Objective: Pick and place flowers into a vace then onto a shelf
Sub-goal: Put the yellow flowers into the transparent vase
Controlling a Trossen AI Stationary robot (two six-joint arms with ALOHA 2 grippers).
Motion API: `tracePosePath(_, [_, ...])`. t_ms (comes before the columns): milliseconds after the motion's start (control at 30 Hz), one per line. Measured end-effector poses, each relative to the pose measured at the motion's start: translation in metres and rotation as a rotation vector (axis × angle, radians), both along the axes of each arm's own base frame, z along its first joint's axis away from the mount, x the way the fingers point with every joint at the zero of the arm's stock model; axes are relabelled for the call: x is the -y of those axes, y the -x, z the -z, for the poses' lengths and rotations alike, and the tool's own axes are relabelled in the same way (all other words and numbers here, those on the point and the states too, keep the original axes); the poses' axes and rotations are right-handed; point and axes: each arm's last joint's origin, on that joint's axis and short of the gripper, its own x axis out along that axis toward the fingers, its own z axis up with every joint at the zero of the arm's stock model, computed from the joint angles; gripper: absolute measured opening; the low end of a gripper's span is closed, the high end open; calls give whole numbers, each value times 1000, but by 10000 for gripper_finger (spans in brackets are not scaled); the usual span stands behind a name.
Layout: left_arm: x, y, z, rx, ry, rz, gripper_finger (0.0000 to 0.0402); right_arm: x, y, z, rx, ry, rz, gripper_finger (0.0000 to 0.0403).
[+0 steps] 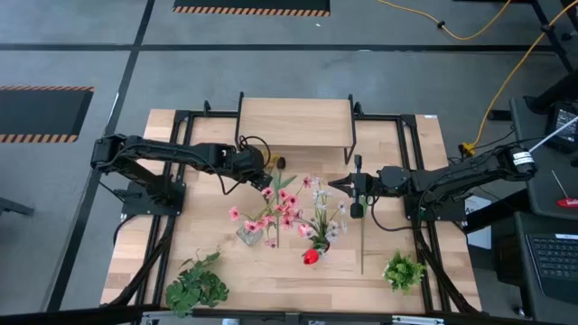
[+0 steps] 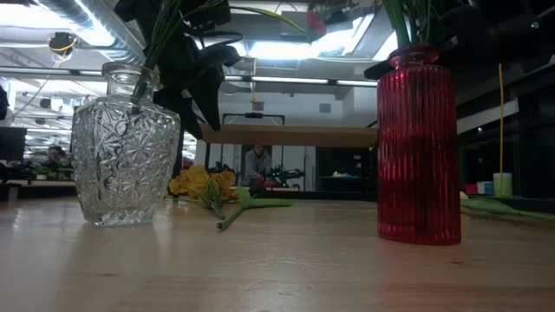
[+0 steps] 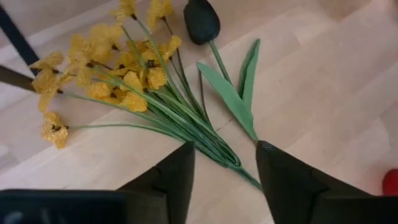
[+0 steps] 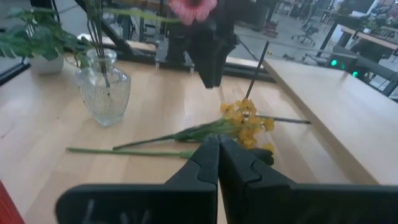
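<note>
I count two vases: one clear (image 2: 126,147), one red (image 2: 419,147). My left gripper (image 3: 225,171) gapes over the yellow spray (image 3: 106,68); right gripper (image 4: 218,155) is pinched empty.

Two vases: clear (image 1: 250,235), red (image 1: 312,256); two leafy plants (image 1: 197,285); one shelf (image 1: 294,122).

Your two arms are dark, near-black, built of slim jointed links. The right arm (image 1: 470,171) wears a white band far from its gripper. The left gripper (image 3: 224,180) ends in two broad, matte black fingers tapering to blunt wedges; the right gripper (image 4: 218,152) has the same wedge-shaped fingers.
</note>
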Motion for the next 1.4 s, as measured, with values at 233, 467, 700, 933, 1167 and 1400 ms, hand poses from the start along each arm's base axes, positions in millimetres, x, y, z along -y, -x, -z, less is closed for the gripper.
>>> tracePosePath(233, [-2,-4,11,-31,-5,-104,205,0,-3,7,-37,6,-2,4])
tracePosePath(467, [-4,-15,39,-116,41,-179,202,-1,-6,11,-63,23,-7,4])
tracePosePath(700, [-4,-26,49,-81,86,-162,196,-1,-6,12,-66,35,-10,4])
tracePosePath(933, [-7,-30,62,-121,93,-170,196,-1,-6,12,-73,38,-11,4])
tracePosePath(1167, [-5,-33,79,-181,153,-170,196,-1,-5,13,-76,37,-11,4])
tracePosePath(1400, [-5,-35,89,-219,159,-141,181,-1,-5,13,-79,37,-11,4])
